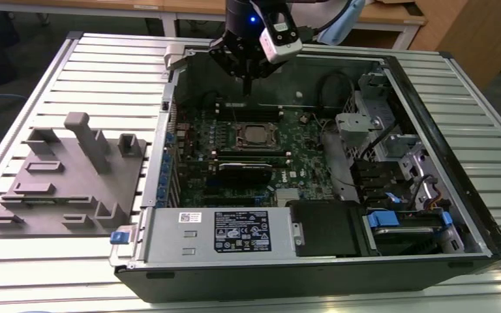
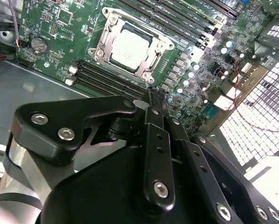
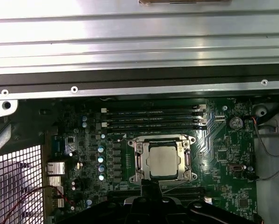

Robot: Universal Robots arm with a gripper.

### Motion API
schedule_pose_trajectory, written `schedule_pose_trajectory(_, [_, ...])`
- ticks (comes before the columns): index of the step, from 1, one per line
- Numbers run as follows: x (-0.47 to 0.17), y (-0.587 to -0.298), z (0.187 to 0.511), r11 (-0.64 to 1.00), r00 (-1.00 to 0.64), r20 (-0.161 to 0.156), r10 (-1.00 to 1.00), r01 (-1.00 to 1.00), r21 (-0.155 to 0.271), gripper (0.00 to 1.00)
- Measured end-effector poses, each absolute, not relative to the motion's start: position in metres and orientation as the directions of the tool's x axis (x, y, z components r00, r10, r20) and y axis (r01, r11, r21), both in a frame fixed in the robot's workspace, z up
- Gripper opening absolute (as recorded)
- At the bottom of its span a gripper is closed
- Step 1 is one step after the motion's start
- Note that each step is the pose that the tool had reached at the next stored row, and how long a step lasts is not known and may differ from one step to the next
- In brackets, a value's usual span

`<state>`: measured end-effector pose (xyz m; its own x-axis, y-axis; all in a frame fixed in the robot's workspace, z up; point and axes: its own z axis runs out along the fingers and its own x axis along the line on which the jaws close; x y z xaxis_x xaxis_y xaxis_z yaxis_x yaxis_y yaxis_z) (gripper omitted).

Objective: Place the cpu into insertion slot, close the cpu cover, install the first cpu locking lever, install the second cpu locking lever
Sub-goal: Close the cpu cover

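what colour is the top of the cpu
The cpu has a dull silver-grey top, which shows best in the second wrist view.

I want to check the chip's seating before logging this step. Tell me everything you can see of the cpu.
The cpu is a small, flat, square chip with a plain, dull silver-grey metal top that looks pale in both wrist views. It lies level in the insertion slot on the green board. The cpu cover frames it on all sides, and the cover's window leaves the chip's top bare. Nothing else touches it. The gripper is shut and hangs above the board, apart from the chip.
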<state>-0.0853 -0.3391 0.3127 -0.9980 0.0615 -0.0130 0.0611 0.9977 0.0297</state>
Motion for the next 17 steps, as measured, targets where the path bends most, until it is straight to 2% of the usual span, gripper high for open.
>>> schedule_pose_trajectory(17, [-0.0854,-0.3391,0.3076,0.998,-0.998,-0.013,0.061,0.061,0.029,0.1])
